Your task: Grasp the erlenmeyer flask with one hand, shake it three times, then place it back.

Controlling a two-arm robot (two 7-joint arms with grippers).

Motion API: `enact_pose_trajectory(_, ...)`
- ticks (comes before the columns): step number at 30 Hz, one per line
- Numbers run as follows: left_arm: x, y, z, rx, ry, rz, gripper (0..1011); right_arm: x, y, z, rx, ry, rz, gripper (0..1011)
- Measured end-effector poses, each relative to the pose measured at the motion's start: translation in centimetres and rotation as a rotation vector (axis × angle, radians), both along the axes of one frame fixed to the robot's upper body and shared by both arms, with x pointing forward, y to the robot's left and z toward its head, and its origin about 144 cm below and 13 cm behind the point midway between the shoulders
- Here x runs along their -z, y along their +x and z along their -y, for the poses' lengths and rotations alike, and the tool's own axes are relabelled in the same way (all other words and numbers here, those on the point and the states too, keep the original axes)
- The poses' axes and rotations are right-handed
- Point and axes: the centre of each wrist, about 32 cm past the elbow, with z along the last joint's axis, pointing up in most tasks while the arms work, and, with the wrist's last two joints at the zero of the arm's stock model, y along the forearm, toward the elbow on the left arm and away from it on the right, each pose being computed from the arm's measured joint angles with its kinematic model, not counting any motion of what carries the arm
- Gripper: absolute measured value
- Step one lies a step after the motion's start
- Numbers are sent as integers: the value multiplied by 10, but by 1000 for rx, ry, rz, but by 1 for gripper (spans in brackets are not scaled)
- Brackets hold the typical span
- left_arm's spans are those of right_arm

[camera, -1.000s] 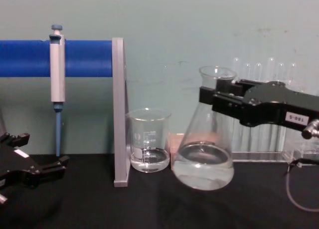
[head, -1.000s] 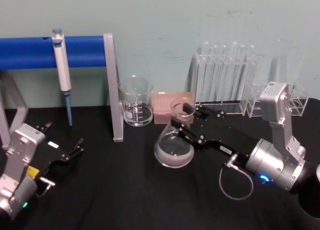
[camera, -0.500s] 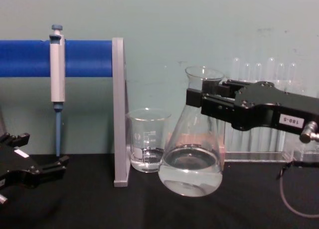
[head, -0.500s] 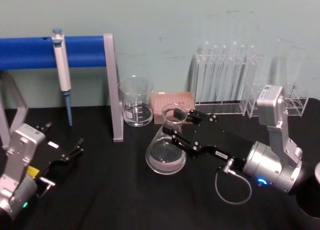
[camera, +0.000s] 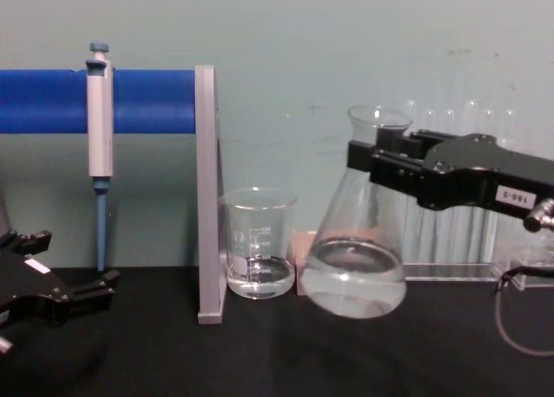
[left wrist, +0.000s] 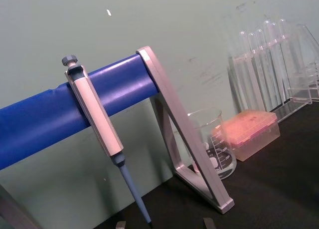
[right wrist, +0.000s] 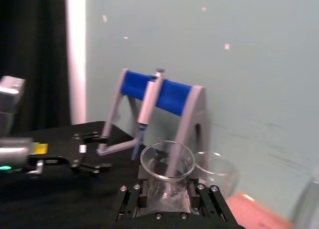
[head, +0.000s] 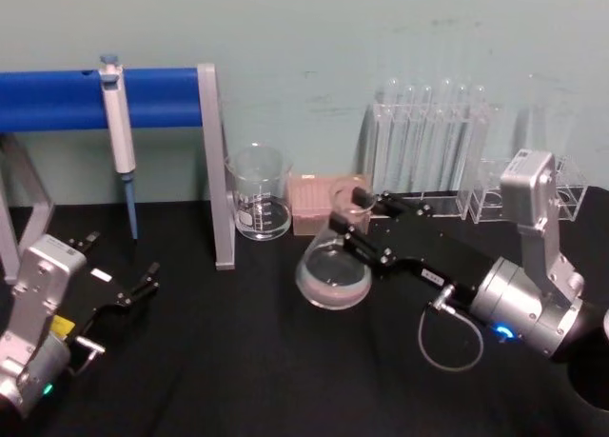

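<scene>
Glass erlenmeyer flask (camera: 359,272) being held tilted, liquid pooling inside.
Right gripper (camera: 374,162) is pinching its neck; left gripper (head: 122,264) is resting with fingers spread, at the flask's 9 o'clock.

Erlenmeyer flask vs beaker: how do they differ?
Erlenmeyer flask is conical with a narrow neck; beaker is a straight, wide-mouthed cylinder. The flask is tilted, clamped at the neck by the right gripper; the beaker stands upright and untouched on the table. Both are clear glass holding a little clear liquid. Left gripper sits parked, open.
</scene>
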Motion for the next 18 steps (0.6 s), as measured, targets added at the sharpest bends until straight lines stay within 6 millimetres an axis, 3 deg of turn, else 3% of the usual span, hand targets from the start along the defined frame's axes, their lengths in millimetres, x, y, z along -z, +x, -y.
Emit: enact_pose_trajectory(18,0,0,0,0,0,0,1001,-2,7,31,317,4,1,453)
